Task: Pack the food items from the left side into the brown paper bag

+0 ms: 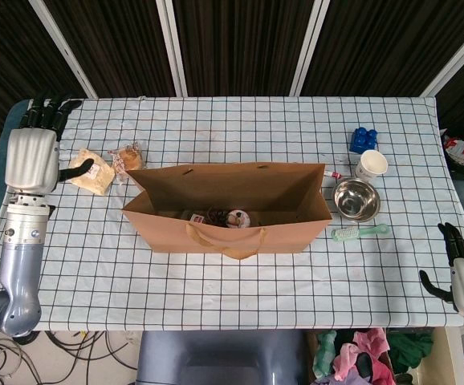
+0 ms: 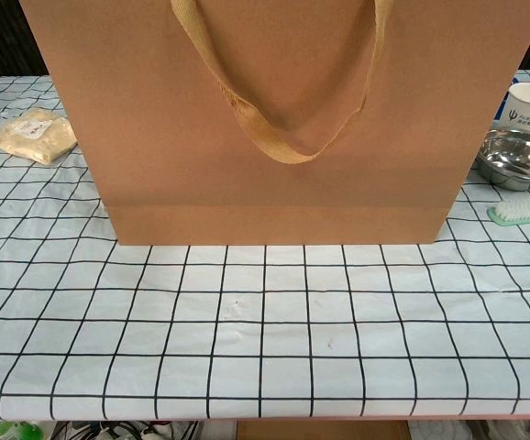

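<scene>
a: what's furthest left?
b: the left hand (image 1: 31, 154), at the table's left edge, back of the hand up, dark fingers spread and pointing to the far side. it holds nothing.

a: and next to it?
b: a pale snack packet (image 1: 90, 172) lies just beside the hand on the checked tablecloth (image 1: 240, 120); whether they touch, i cannot tell. a smaller wrapped pastry (image 1: 126, 156) sits just right of it, near the bag's left corner.

a: the bag?
b: the brown paper bag (image 1: 228, 208) stands upright mid-table, mouth open, handle (image 2: 288, 137) drooping on its near side. dark food items (image 1: 220, 216) lie at its bottom.

a: right of that?
b: a steel bowl (image 1: 355, 198), a paper cup (image 1: 370, 164), blue blocks (image 1: 363, 139), and a green brush (image 1: 359, 232).

a: the right hand?
b: the right hand (image 1: 461, 273) is at the near right corner, off the cloth, fingers apart, empty.
</scene>
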Tool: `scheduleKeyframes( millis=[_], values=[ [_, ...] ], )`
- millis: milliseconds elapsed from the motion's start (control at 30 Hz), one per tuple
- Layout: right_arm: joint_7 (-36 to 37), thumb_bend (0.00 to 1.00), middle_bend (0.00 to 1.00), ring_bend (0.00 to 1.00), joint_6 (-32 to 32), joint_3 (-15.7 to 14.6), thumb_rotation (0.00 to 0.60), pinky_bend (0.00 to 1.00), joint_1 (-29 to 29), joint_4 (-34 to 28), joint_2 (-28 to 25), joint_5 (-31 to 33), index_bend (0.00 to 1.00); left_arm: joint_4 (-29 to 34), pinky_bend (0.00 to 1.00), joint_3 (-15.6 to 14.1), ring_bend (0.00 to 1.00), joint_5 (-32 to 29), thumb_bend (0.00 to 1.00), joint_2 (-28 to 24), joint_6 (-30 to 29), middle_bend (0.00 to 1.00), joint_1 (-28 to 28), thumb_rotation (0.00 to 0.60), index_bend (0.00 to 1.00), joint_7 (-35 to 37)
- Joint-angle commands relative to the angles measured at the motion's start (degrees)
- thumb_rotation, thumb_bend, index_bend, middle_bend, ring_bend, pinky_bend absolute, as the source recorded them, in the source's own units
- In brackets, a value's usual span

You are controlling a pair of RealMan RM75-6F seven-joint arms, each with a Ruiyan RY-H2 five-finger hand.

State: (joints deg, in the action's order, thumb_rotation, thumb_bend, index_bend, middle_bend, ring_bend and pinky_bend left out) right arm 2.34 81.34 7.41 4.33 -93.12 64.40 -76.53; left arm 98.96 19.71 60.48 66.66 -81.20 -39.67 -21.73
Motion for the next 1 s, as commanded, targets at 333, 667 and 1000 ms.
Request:
scheduleKeyframes(
  millis=[333,667,1000],
  values=[
    [-0.1,0.27,0.04,0.14,-0.1,0.0,0.6,0.27,0.0,0.1,0.0,0.2,0.03,-24.3,0.13,-4.8,0.0,-4.9,0.02,12.6,14.0,0.1,0.7,0.6,0.16,6.5],
    [-0.4,0.27,0.04,0.14,0.1,0.1,0.6,0.27,-0.1,0.1,0.0,0.3,0.03,-40.4,0.06,-6.4,0.0,-13.1,0.01,18.6,32.5,0.06,-5.2,0.6,0.13,-0.1],
    [-0.9,0.27,0.04,0.14,0.1,0.1,0.6,0.27,-0.1,0.1,0.1,0.5,0.03,-55.3,0.06,-5.9,0.0,-12.1,0.01,26.2,40.3,0.06,-7.2,0.6,0.13,5.6]
  ],
)
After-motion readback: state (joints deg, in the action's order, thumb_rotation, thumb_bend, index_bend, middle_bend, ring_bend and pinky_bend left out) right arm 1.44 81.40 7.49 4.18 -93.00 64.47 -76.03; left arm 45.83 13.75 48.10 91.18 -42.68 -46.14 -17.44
